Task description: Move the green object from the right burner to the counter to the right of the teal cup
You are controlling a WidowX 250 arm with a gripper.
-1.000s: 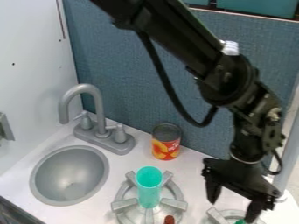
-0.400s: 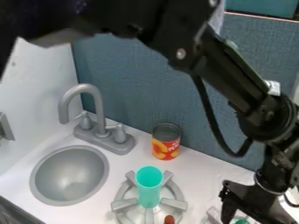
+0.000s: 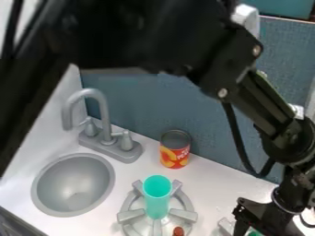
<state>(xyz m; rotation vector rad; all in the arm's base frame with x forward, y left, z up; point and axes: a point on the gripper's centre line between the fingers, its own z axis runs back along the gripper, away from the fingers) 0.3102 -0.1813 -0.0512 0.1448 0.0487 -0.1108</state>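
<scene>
Jaws at the lower right corner of the frame: I cannot tell whether they are parted or closed, nor whether they hold anything. The gripper (image 3: 257, 229) hangs right by a small green thing (image 3: 253, 233) at the bottom edge, beside a grey burner (image 3: 225, 226). The step in hand looks like close work at that green thing; the next move calls for small, slow adjustments, as the burner's raised arms could catch the gripper.

White counter (image 3: 209, 189) shows between the gripper and the red-and-yellow can (image 3: 175, 154) near the middle, leaving some sideways room. Farther left, a tall turquoise cup (image 3: 157, 198) stands upright at another burner (image 3: 183, 215), easily knocked by a low sweep. Behind, the blue panel (image 3: 203, 126) limits backward travel.
</scene>
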